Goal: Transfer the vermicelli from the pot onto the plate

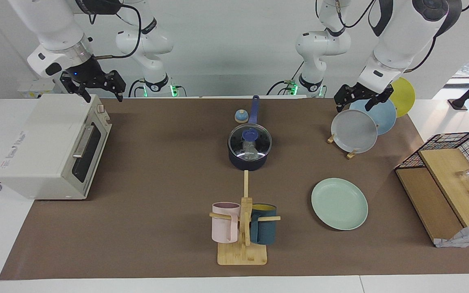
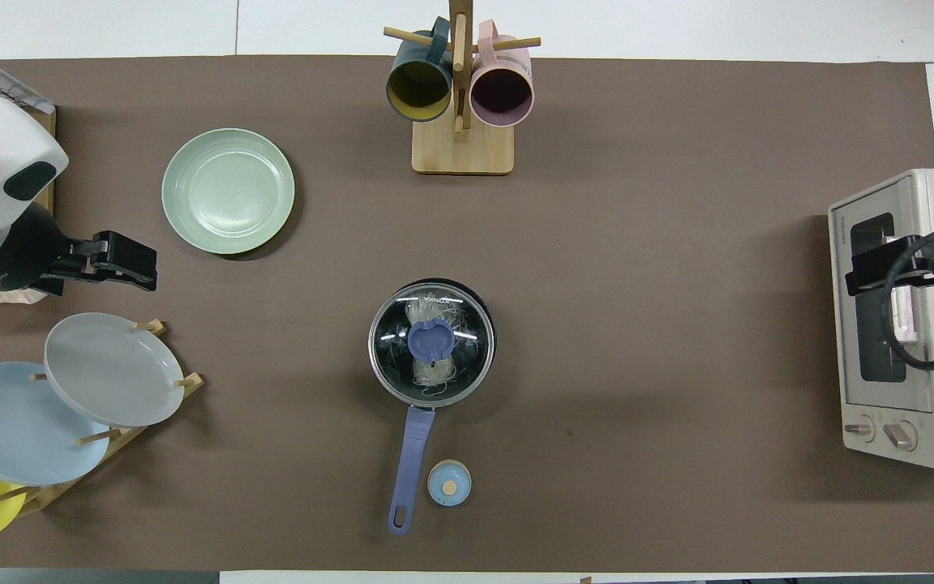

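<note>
The dark blue pot [image 1: 249, 162] stands mid-table with its long handle [image 1: 254, 110] pointing toward the robots. A glass lid [image 1: 261, 138] with a blue knob covers it. The whitish vermicelli [image 1: 251, 152] shows through the lid, also in the overhead view [image 2: 433, 371]. A mint green plate [image 1: 339, 203] lies flat and bare, farther from the robots than the pot, toward the left arm's end. My left gripper [image 1: 353, 106] is open and empty, raised over the plate rack. My right gripper [image 1: 102, 97] is open and empty, raised over the toaster oven.
A toaster oven [image 1: 47, 150] stands at the right arm's end. A wooden rack [image 1: 349, 156] holds grey, blue and yellow plates. A mug tree [image 1: 242, 228] with a pink and a teal mug stands farther out than the pot. A small blue bell [image 1: 241, 116] sits beside the handle. A wire basket [image 1: 462, 142] stands at the left arm's end.
</note>
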Controlling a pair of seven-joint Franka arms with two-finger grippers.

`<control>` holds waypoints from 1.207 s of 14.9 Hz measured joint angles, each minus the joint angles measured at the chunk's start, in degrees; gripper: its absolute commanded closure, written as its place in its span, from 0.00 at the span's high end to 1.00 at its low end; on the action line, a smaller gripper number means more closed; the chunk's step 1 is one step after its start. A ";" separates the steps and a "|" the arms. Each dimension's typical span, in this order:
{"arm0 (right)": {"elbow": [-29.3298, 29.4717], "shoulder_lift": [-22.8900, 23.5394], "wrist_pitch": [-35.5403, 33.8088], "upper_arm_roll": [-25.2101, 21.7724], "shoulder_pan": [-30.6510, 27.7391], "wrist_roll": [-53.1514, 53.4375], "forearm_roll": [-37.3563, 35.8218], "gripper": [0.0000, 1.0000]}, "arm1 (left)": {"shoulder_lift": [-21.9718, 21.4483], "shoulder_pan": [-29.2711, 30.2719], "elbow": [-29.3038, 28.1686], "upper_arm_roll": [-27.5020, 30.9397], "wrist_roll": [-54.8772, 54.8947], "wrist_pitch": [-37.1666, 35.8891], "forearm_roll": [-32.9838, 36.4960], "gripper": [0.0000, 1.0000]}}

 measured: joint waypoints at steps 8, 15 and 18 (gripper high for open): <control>0.00 0.00 0.00 0.08 0.02 0.00 0.00 1.00 | 0.00 0.00 0.00 0.00 0.00 0.00 0.00 1.00; 0.00 0.07 0.00 2.10 0.02 0.37 0.00 1.00 | 0.00 0.00 0.00 0.00 0.00 0.00 0.00 1.00; 0.00 0.07 0.00 5.84 0.08 4.15 0.02 1.00 | 0.00 0.00 0.00 0.00 0.00 0.00 0.00 1.00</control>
